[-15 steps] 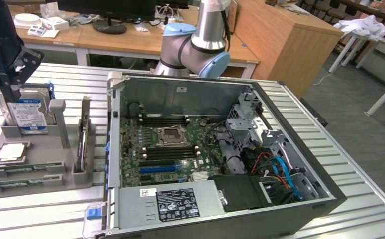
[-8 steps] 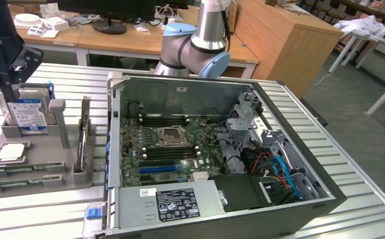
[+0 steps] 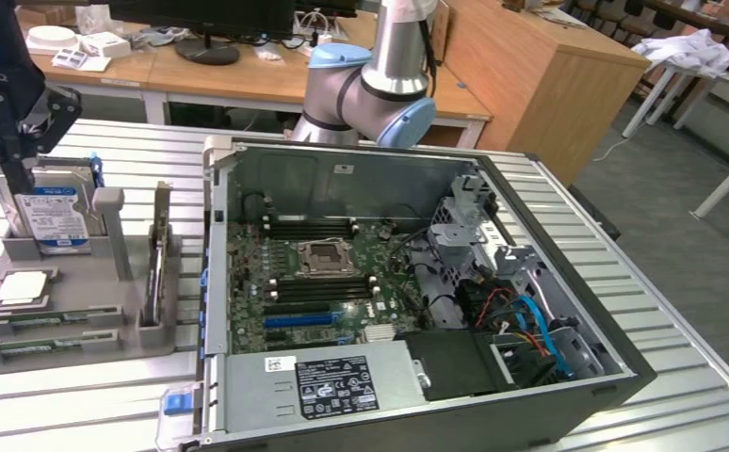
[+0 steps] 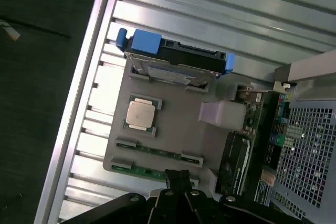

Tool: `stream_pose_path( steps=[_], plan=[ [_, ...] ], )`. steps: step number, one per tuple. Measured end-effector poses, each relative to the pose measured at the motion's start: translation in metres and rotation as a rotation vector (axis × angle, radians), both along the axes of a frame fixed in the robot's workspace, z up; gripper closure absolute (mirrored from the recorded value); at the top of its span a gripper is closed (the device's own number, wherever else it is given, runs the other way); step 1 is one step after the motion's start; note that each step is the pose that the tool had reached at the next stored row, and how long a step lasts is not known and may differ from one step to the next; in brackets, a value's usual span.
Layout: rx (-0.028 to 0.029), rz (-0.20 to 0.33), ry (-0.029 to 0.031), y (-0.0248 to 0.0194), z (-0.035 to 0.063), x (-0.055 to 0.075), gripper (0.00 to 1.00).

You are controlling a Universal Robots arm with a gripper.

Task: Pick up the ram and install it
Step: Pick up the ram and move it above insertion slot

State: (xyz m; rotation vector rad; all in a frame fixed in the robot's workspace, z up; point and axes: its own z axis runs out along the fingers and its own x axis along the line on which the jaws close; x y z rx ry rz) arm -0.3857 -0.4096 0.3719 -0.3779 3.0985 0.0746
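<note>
Noting gripper (image 3: pixel 15 184) hanging over the grey tray (image 3: pixel 89 292), near the tabletop's (image 3: pixel 89 414) edge on the exterior view's left. In the wrist view, picked out black fingertips (image 4: pixel 174 176) pinched together with nothing between. Reads as closed and empty-handed.

Found ram (image 4: pixel 140 170) standing on its long edge in the slot along the tray's outer edge, the edge opposite the drive. Looks green, narrow, at rest and ungripped. Judged the fingertips high above the tabletop, well clear of the stick.

Logged second stick (image 4: pixel 157 153) in the next slot inward, parallel and just beside the first. Then CPU (image 4: pixel 140 114) flat toward the tray's middle. Then drive (image 3: pixel 53 212) upright on edge at the tray's far edge, blue-white label showing. Also a dark card (image 3: pixel 157 259) standing on edge along the tray's side nearest the case.

Spotted case (image 3: pixel 616 372) open on the tabletop, just beside the tray on the exterior view's right. Inside, noted motherboard (image 3: pixel 277 282) with long black slots (image 3: pixel 320 229) either side of the socket (image 3: pixel 327 254). Marked arm (image 3: pixel 378 75) behind the case's back edge.
</note>
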Motion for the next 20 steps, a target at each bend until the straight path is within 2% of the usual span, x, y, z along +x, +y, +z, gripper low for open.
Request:
stream_pose_path(
  steps=[20],
  plan=[
    [0.0000, 0.365, 0.0000, 0.0000, -0.0008, 0.0000, 0.90]
  ],
)
